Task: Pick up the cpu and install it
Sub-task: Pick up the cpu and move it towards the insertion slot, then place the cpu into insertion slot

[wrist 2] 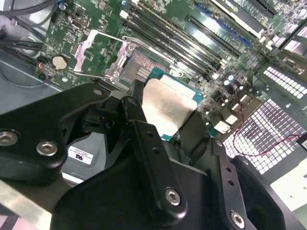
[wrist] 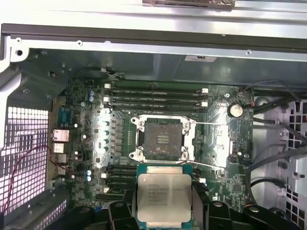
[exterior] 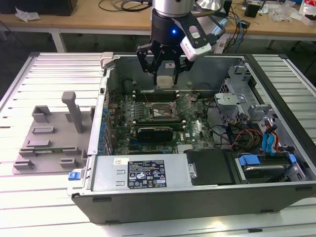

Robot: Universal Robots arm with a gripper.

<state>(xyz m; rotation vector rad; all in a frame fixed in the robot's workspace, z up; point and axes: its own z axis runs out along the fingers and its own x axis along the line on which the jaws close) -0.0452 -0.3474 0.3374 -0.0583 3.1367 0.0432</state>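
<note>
The claw (exterior: 165,78) is clenched on the cpu (exterior: 165,82), gripping two opposite edges. It holds the cpu above the open socket (exterior: 163,111) inside the computer case (exterior: 148,174), not touching the socket. In the first wrist view the cpu (wrist: 164,199) shows its metal top. The case lies open on a white slatted worktop (exterior: 39,207), beside a grey fixture plate (exterior: 47,143). Behind, a wooden worktop (exterior: 98,22) carries cables (exterior: 123,5).
</note>
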